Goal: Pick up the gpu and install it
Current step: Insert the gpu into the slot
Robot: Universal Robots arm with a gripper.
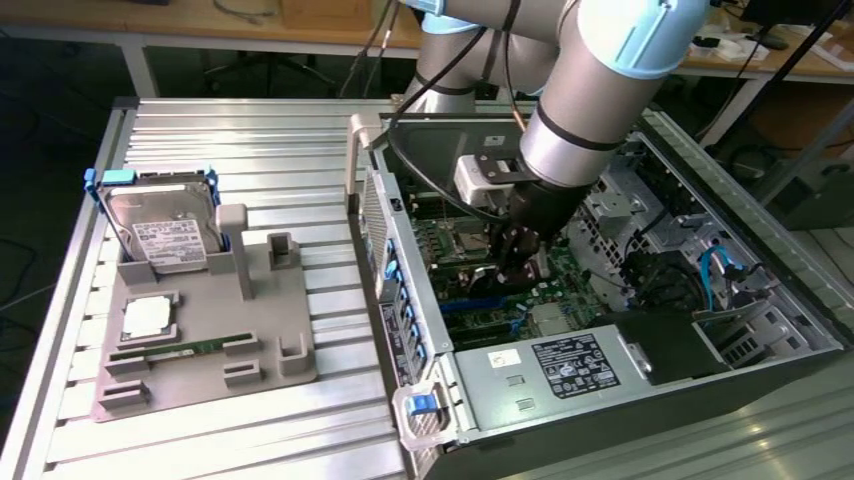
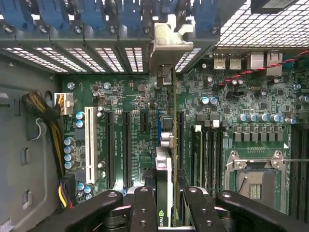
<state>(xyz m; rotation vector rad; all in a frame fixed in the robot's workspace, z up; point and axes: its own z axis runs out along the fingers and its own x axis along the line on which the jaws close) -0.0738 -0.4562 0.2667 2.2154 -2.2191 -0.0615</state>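
gpu (image 2: 164, 193): lower end hidden by pincer (image 2: 164, 205) | slot contact: unclear

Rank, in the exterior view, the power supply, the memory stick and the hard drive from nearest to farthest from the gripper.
1. Power supply: inside the case, just below the gripper, which holds the gpu edge-on over the motherboard.
2. Memory stick: on the gray tray, toward the exterior view's left.
3. Hard drive: standing at the tray's far-left corner.
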